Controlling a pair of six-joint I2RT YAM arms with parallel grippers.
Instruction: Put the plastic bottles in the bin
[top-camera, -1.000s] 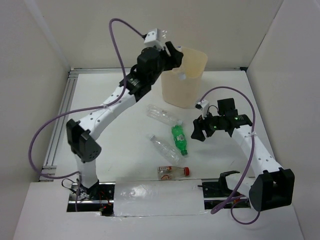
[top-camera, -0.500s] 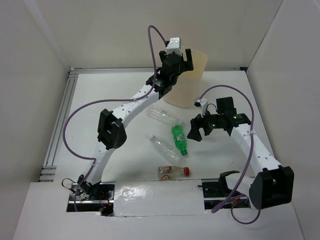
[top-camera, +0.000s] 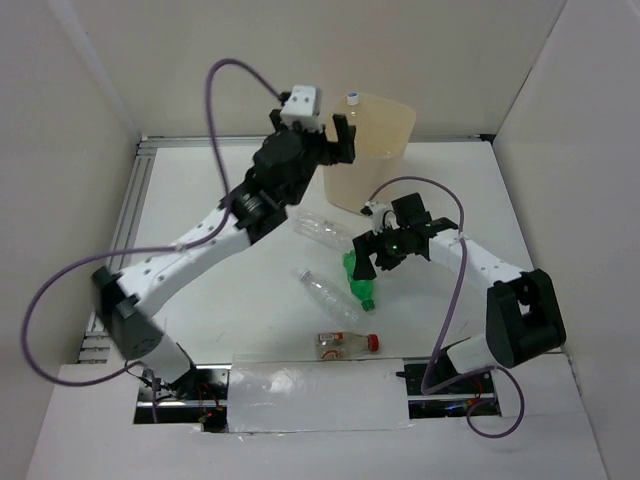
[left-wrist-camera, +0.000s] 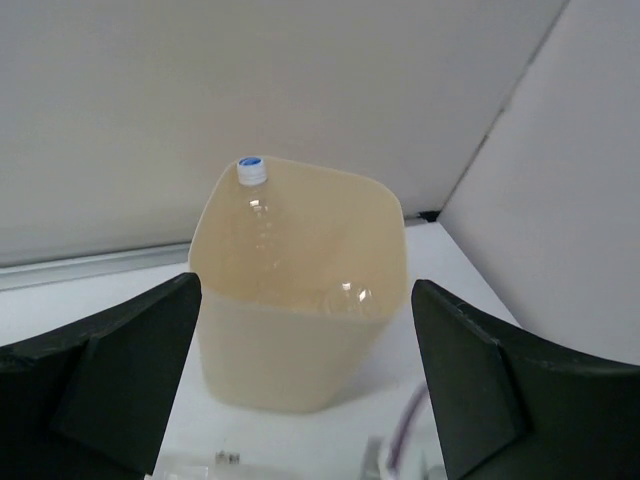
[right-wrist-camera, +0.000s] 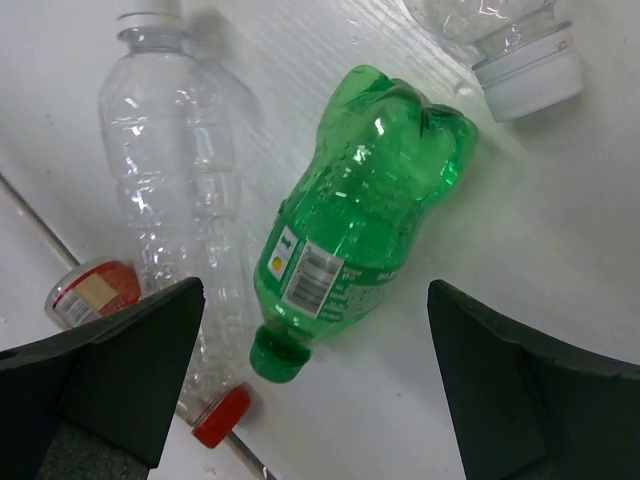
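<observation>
green bottle (right-wrist-camera: 360, 220) lies under the wide-spread right claw (top-camera: 370, 260); left claw (left-wrist-camera: 305, 300) gapes empty by the bin (left-wrist-camera: 290, 370).

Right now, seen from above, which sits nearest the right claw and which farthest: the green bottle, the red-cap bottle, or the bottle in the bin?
1. Green bottle, just below the open right gripper, mid-table.
2. Red-cap bottle, by the near edge.
3. Blue-cap bottle, at the back, inside the bin.

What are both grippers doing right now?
Left gripper: open, empty, facing the bin.
Right gripper: open, empty, over the green bottle.
</observation>
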